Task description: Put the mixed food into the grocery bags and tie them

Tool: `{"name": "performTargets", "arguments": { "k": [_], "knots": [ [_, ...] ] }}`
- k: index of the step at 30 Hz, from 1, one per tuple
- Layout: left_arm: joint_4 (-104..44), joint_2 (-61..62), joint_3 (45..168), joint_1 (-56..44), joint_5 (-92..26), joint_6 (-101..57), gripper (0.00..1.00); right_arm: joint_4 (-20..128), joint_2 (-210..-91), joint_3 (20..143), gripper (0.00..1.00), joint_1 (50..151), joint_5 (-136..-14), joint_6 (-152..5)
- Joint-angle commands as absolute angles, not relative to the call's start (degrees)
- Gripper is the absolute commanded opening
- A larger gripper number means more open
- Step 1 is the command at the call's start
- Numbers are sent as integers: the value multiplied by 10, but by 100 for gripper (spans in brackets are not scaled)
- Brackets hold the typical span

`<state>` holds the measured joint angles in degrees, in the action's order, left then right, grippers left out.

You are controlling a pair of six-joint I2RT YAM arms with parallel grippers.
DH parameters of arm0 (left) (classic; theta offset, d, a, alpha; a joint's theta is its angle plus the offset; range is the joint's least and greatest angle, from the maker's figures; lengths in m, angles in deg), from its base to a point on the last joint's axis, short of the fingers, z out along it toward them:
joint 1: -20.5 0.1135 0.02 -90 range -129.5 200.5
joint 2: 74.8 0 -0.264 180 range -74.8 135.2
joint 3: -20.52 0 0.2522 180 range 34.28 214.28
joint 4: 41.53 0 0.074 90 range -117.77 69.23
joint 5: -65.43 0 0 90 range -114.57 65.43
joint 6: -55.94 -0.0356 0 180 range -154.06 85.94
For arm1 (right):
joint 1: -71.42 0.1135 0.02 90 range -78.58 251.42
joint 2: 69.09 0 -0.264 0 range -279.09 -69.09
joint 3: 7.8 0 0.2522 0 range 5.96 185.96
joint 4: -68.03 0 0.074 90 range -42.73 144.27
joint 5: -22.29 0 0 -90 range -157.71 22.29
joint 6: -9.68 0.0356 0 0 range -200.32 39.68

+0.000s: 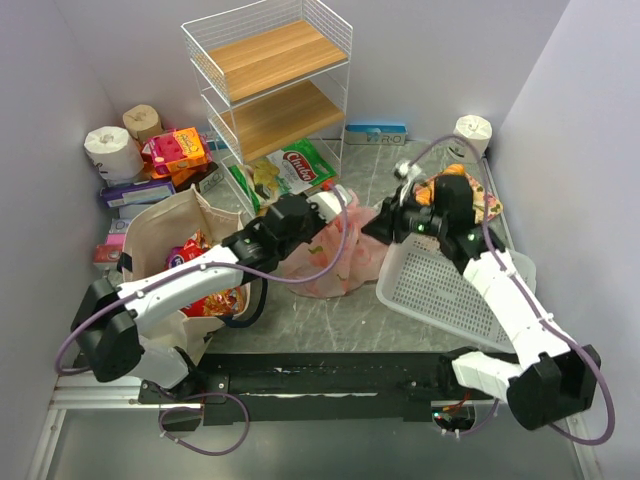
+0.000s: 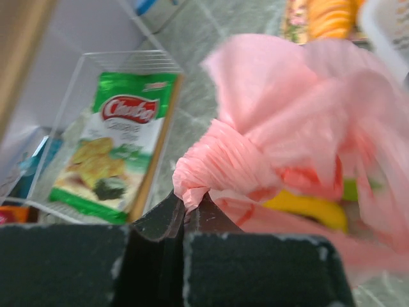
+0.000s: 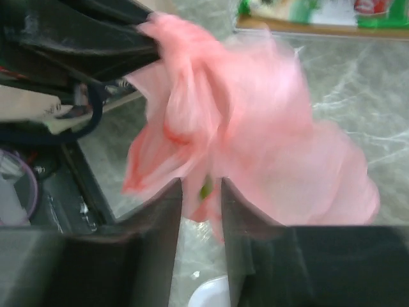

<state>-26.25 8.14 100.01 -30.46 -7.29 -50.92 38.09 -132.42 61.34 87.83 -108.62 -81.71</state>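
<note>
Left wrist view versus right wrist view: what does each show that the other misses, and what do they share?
Left wrist only: the yellow banana inside the pink bag, and the twisted knot pinched in the left hand. Right wrist only: the right hand, fingers parted, and a dark strap loop. Both: that bag and the green snack packet.
</note>
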Motion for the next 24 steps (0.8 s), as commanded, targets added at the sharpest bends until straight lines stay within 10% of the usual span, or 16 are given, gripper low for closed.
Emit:
{"name": "performTargets", "arguments": {
  "k": [1,24],
  "knots": [
    [-325,39,986,-293,-67,-533,1,320,-1385,740,48,847,-1089,-749],
    [-286,58,1003,-301,-127,-544,1,-26,-1856,1302,27,879,-1305,-896]
  ]
}}
